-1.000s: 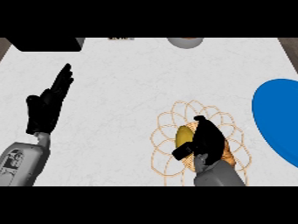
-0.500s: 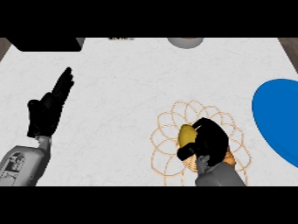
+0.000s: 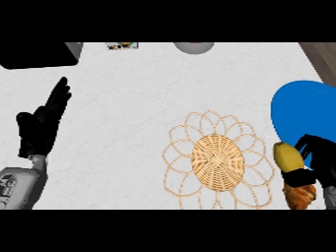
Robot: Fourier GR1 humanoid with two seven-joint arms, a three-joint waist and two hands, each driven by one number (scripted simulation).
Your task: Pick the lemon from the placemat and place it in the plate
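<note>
No brand, label or writing can be read anywhere; a small coloured thing (image 3: 122,46) at the far edge of the desk (image 3: 149,98) is too small to make out.

The right robot hand (image 3: 329,162) shows at the lower right, its fingers curled round the lemon (image 3: 287,156), which it holds at the left rim of the blue plate (image 3: 312,115). The lemon sits just past the right edge of the placemat (image 3: 218,160), off the woven centre, at the plate's lower left edge. Whether it touches the plate cannot be told. Below the lemon, an orange-brown patch (image 3: 300,195) shows against the hand; it is a croissant.

The left robot hand (image 3: 43,123) rests at the left of the view, fingers straight and pointing up, holding nothing, well apart from the placemat.

The placemat, with a round wicker centre and looped wire petals, lies near the desk's near edge, its right petals just beside the plate. The plate runs out of view at the right edge. A dark block (image 3: 32,54) takes the far left corner, and a grey round thing (image 3: 193,47) sits at the far edge. Between these and the placemat the white desk lies open, as does the stretch between the left hand and the placemat.
</note>
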